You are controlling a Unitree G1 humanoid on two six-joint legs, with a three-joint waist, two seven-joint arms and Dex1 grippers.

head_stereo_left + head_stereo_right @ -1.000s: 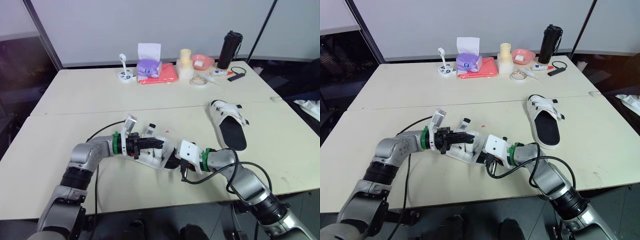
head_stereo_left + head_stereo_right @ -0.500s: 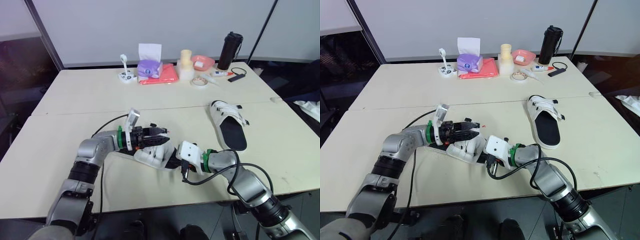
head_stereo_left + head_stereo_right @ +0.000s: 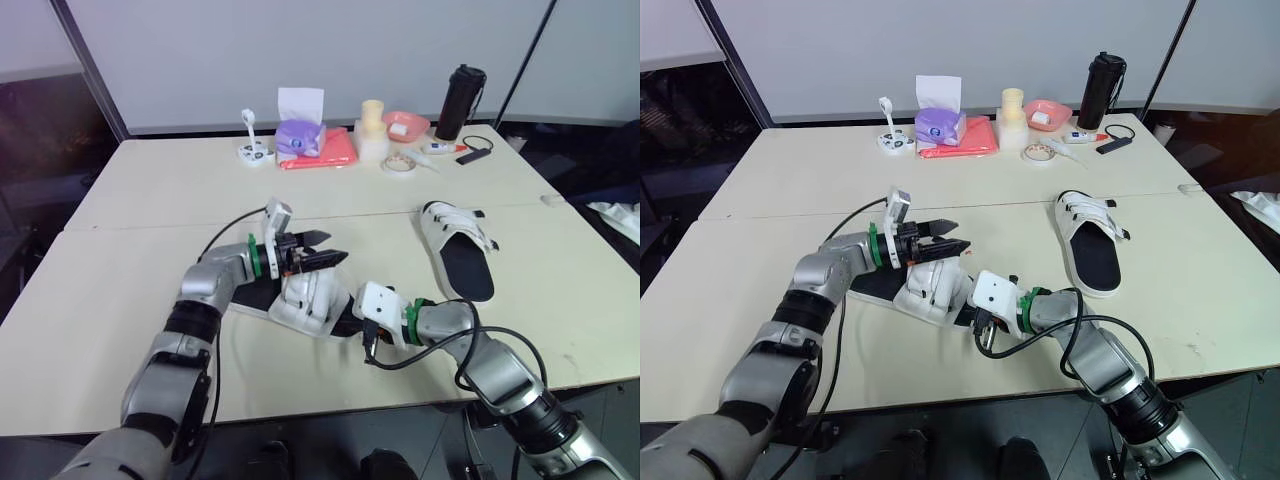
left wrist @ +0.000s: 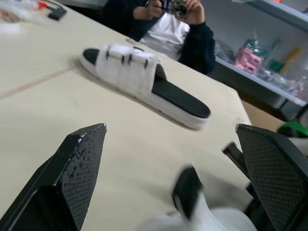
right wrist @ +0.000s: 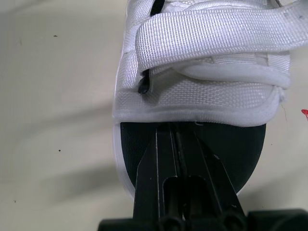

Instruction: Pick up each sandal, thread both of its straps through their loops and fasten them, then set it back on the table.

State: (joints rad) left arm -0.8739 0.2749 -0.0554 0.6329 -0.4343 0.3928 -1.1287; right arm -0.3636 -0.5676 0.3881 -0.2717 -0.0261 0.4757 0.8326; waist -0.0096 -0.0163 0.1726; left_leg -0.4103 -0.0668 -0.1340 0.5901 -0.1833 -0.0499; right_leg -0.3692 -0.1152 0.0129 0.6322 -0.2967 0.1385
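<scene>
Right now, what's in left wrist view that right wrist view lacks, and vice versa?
Left wrist view: the open left gripper, the second sandal lying flat beyond it with its straps across, and a seated person past the table's far edge. Right wrist view: the right gripper, fingers together over the black footbed of the near sandal, white straps close up. Both: the cream table. A blurred white shape by the left fingers is likely that same near sandal.

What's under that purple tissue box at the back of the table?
The tissue box appears to sit on a flat red sheet, which sticks out in front and toward the robot's right. Whatever lies directly beneath the box is covered.
</scene>
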